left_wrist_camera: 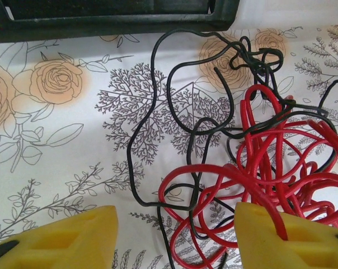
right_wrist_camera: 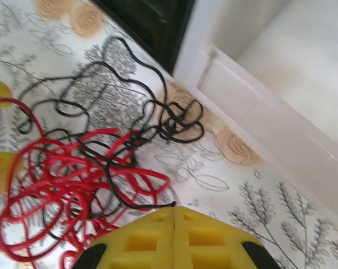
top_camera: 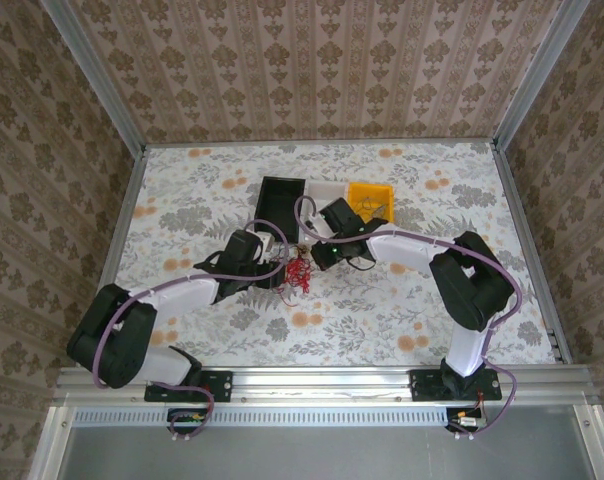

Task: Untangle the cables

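**Top view.** The cables [top_camera: 298, 276], a red-and-black knot, lie on the flowered counter [top_camera: 402, 310] just in front of the black bin [top_camera: 280, 205]. A white bin [top_camera: 320, 192] and a yellow bin [top_camera: 370, 198] sit beside it. Your left hand [top_camera: 278, 268] and right hand [top_camera: 312, 262] flank the knot from opposite sides. That reads as a set-up for drawing strands apart.

**Left wrist view.** The left hand [left_wrist_camera: 174, 241] is spread wide, straddling the near edge of the tangle. A red loop [left_wrist_camera: 270, 168] drapes over the inner edge of one finger [left_wrist_camera: 292, 241], but nothing is clamped. Thin black wires [left_wrist_camera: 186, 112] trail off toward the bin wall.

**Right wrist view.** The right hand [right_wrist_camera: 174, 241] has its fingers pressed together. A black strand [right_wrist_camera: 146, 207] runs straight into the seam at their tips. It looks pinched, and is probably your anchor end. The red mass lies to the left, slightly blurred, with the white bin on the right.
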Robot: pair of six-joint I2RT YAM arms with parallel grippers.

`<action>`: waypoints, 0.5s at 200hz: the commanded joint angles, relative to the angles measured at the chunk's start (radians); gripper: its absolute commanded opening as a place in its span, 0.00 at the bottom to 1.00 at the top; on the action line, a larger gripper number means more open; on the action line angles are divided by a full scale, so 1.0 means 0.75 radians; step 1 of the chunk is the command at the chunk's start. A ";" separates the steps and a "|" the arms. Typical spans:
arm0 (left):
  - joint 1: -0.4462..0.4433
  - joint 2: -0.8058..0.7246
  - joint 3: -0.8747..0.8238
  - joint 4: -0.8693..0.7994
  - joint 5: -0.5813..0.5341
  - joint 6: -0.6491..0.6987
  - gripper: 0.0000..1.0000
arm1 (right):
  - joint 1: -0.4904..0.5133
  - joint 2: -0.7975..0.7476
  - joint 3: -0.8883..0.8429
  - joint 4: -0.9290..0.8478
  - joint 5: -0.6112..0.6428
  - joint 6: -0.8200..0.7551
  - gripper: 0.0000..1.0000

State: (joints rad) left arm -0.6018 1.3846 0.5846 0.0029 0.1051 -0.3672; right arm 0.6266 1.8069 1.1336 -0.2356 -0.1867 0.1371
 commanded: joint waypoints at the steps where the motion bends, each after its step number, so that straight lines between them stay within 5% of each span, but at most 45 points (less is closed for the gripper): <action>1: -0.008 0.029 0.038 0.029 -0.003 0.009 0.47 | -0.013 -0.103 -0.037 0.016 0.068 0.013 0.00; 84: -0.013 0.155 0.081 0.084 0.046 -0.001 0.00 | -0.026 -0.130 -0.058 0.004 0.003 0.008 0.01; 100: -0.019 0.157 0.086 0.076 0.035 0.008 0.00 | -0.024 -0.107 -0.050 0.010 -0.014 0.013 0.03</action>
State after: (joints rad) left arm -0.6037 1.4971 0.6178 0.0505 0.1204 -0.3695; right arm 0.6083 1.6951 1.0935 -0.2344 -0.1650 0.1341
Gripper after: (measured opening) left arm 0.050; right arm 0.047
